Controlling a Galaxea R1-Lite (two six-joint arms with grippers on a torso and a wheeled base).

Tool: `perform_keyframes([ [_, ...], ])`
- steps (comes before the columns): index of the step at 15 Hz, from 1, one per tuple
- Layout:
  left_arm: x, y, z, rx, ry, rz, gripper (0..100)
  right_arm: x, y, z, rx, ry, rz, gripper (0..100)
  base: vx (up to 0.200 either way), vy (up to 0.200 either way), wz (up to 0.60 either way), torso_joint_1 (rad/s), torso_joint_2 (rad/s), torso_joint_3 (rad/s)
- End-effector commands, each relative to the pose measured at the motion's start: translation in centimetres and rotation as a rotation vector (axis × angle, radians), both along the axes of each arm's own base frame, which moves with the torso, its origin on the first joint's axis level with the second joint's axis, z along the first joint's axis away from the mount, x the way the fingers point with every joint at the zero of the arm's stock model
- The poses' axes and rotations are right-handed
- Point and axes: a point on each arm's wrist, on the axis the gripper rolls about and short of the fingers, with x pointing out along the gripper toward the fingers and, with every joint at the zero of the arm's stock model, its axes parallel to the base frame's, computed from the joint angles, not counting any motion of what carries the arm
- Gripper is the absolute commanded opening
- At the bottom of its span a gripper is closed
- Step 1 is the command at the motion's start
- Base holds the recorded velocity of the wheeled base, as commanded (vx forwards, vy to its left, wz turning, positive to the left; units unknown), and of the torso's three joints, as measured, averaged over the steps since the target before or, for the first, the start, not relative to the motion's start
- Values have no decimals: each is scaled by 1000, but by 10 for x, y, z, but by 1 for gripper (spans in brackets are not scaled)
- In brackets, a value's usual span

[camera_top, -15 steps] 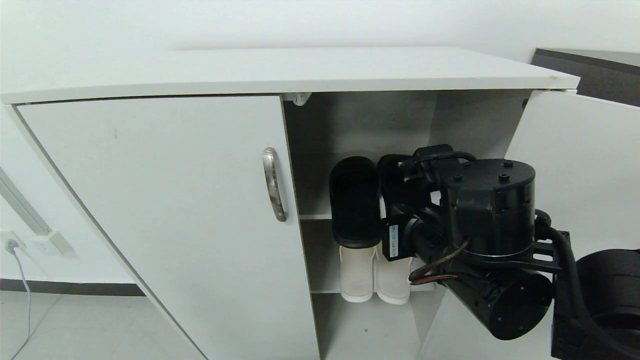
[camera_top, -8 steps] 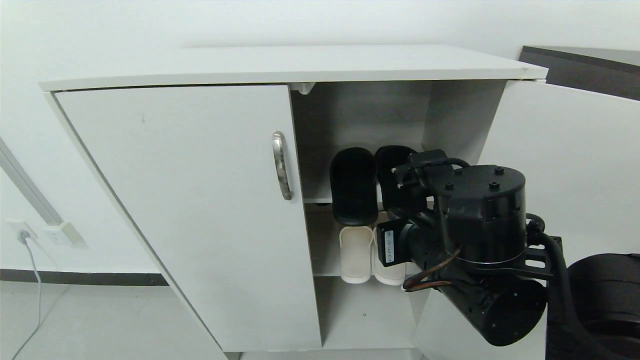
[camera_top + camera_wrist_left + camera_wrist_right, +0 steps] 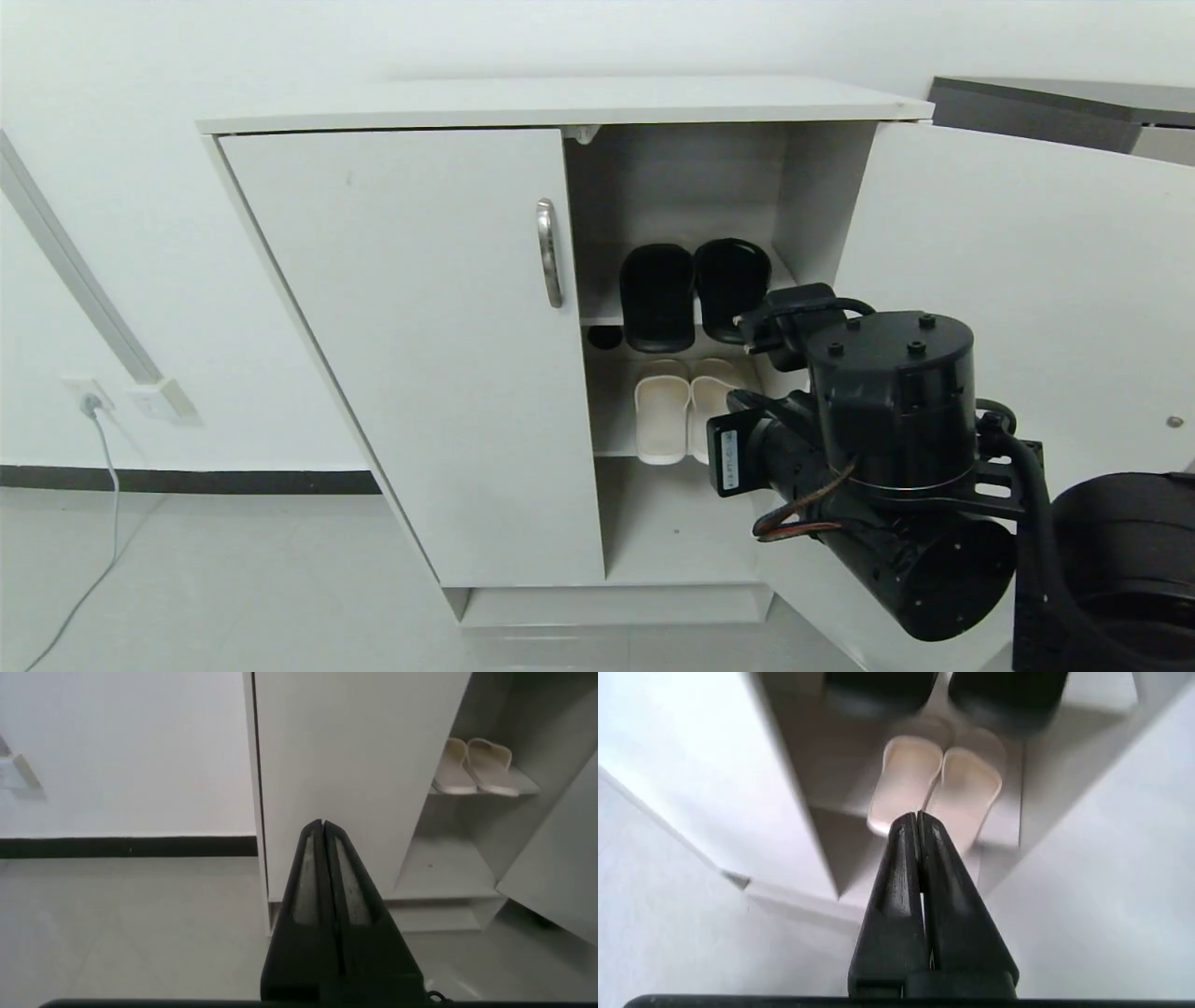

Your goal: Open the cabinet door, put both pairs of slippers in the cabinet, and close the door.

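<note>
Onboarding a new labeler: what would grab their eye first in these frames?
The open right cabinet door, with black slippers on the upper shelf and white slippers on the shelf below. Next, the bulky black right arm in front of the opening, its hand shut and empty.

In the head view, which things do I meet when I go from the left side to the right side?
wall socket → closed door → door handle → black slippers → open door
</note>
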Motion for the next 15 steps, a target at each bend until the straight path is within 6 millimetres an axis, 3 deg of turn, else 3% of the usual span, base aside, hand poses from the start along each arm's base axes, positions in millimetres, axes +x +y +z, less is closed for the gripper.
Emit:
perform_keyframes([
  [1, 0, 0, 0, 0, 1, 0, 0, 0, 1, -2, -4, 3, 0, 0, -200, 0, 0, 2, 7, 2],
  [7, 0, 0, 0, -2, 1, 3, 0, 2, 2, -8, -9, 8, 3, 0, -200, 0, 0, 5, 2, 0],
  [15, 0, 0, 0, 0, 1, 1, 0, 7, -1, -20, -30, 24, 3, 0, 0, 0, 0, 0, 0, 0],
])
